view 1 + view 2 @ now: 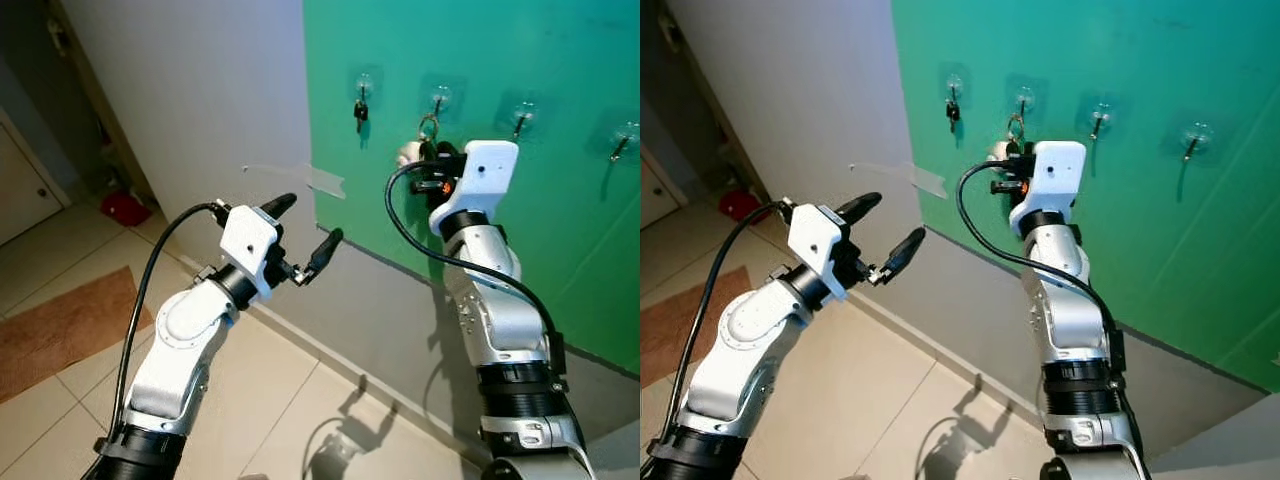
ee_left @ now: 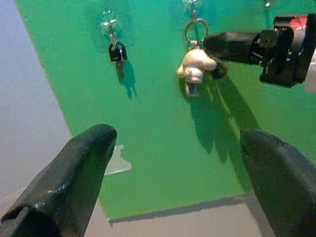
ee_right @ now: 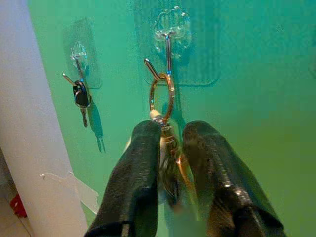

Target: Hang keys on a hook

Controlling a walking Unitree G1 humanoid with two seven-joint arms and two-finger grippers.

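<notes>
Right gripper jaws clamped on keys, key ring at the second hook on green wall. Left gripper jaws open, well apart.

A home's entrance hall or corridor is suggested. A row of clear stick-on hooks is fixed to a green wall, and a black key is hung on one of them. The floor is laid with pale tiles, on which a reddish mat is spread. What may be a white door is seen at the far left, though blurred, beside a grey wall.
</notes>
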